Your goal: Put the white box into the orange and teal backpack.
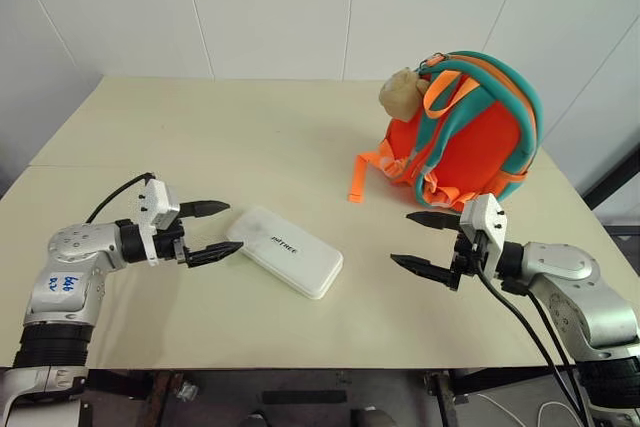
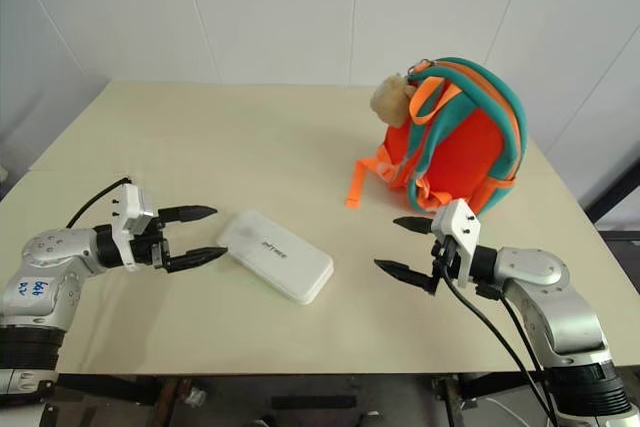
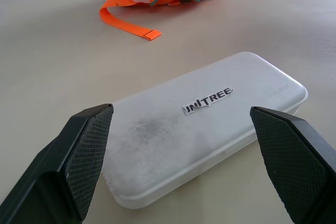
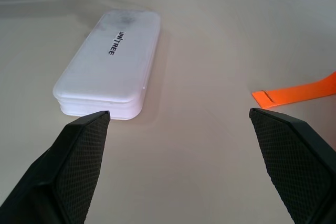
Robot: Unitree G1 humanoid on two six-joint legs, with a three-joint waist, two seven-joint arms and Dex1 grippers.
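white box (image 1: 286, 251) lying flat on your beige table (image 1: 250, 137), your left gripper (image 1: 212, 231) spread wide just beside its near end, touching nothing, your right gripper (image 1: 428, 242) equally wide and empty, orange and teal backpack (image 1: 466, 134) upright behind it, one orange strap (image 1: 357, 177) trailing on the tabletop

From my end it's just a plain beige table (image 1: 280, 137), with a seam along its left part, pushed up against a white panelled wall (image 1: 280, 7).
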